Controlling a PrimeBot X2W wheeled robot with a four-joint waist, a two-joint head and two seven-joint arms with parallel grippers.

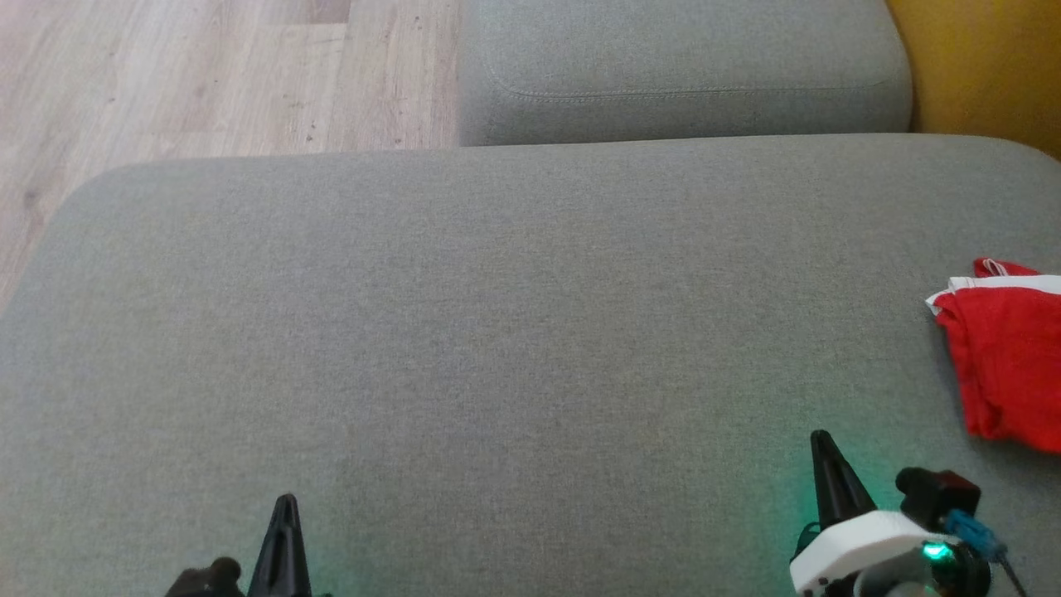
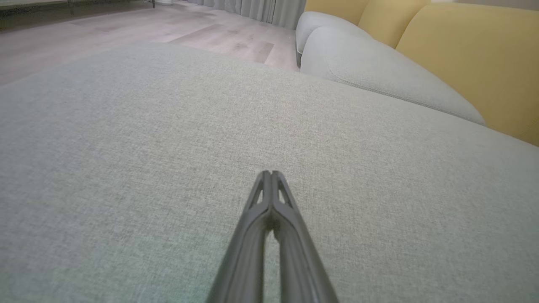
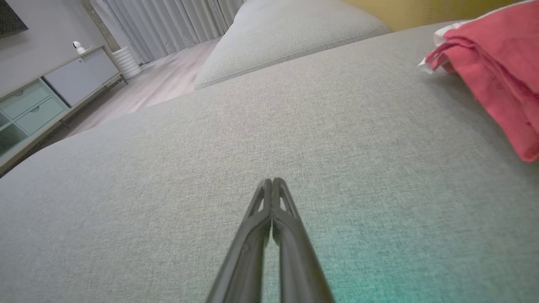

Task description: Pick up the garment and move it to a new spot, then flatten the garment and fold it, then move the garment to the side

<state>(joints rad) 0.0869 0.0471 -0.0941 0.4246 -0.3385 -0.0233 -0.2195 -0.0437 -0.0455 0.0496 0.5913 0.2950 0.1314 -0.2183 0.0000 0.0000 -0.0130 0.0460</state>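
Garment point(image 1: 1007, 365) first, Ben. Where is it?

Ben: It is red with a white band. It lies on the sofa point(image 1: 497, 332), far over on the robot's right side. Part of it runs off the edge of the head view. It looks doubled over in soft layers.

Mia: And the grippers?

Ben: The left gripper point(image 1: 286, 504) is clenched with nothing in it. The right gripper point(image 1: 821, 439) is clenched too, and bare. Both sit low over the sofa, apart from the cloth. The right one is nearer to it.

Mia: So what part of the job is this?

Ben: I can't tell. A garment waiting to be picked up could look like this. So could one folded and put to the side.

Mia: How to do it well, then?

Ben: I think: go slow near the cloth, and don't bump or drag those layers by mistake.
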